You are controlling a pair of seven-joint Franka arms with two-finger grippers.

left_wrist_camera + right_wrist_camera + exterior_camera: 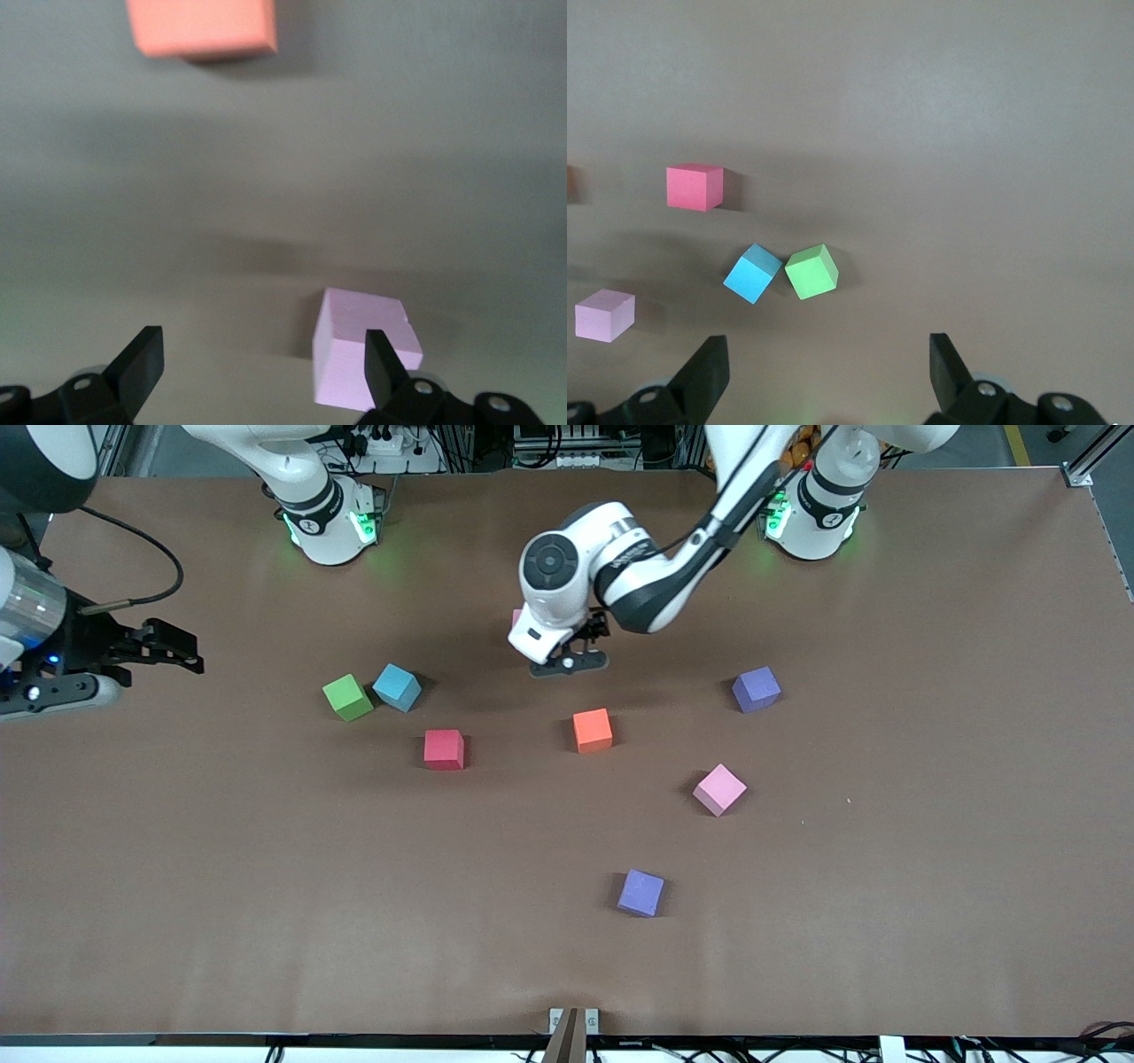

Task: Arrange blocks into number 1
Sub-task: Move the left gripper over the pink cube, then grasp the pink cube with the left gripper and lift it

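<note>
The left tool (257, 365) is hanging wide open over a pink block (359, 345); soft, light foam, so pinch its flat sides. The right tool (824, 365) is moving, open too.

No lettering to read anywhere here. The left arm (620, 567) carries a dark marking on its white wrist link, toward two o'clock from the round joint cap, but it's too small to make out. The foam cubes show plain faces, no numbers, and the brown table (886, 912) bears no label or sign.
</note>
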